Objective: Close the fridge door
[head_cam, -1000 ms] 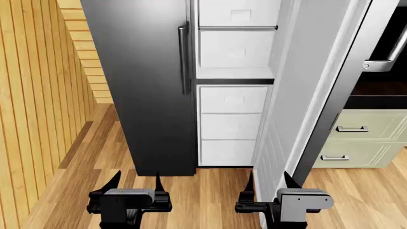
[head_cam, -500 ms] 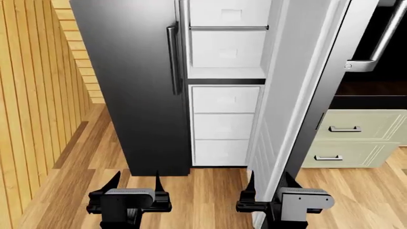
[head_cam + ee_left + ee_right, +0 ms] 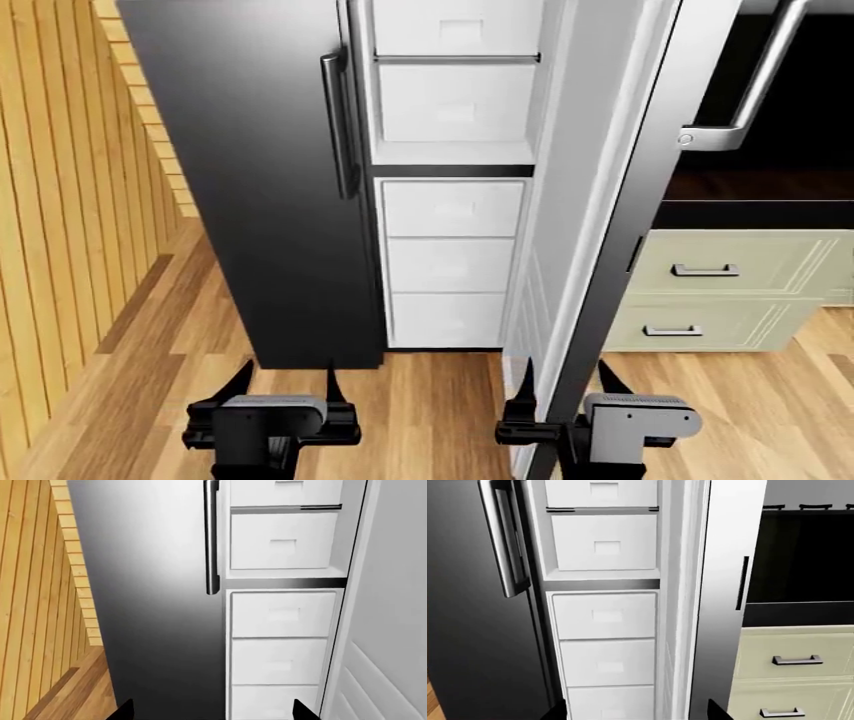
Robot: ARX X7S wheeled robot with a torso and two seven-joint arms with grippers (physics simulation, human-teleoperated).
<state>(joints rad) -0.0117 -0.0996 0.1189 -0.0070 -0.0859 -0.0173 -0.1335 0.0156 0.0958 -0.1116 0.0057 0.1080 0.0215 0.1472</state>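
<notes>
The whole fridge is sliding toward the left of the head view compared with a second ago, the closed black door's dark handle (image 3: 335, 125) now sitting further left and the cream drawers (image 3: 707, 290) at lower right showing more fully, which suggests the robot is shifting rightward. The fridge door (image 3: 587, 200) is standing wide open, running edge-on from upper right down to the bottom centre of the frame, white panelled face turned toward the white shelves and bins (image 3: 454, 265), its silver handle (image 3: 747, 90) in the upper right. The right gripper (image 3: 558, 385) is hanging with fingers spread and holding nothing, straddling the door's lower edge, probably lining up to push it. The left gripper (image 3: 283, 380) is likewise hanging parted and empty over the wooden floor (image 3: 427, 400)
</notes>
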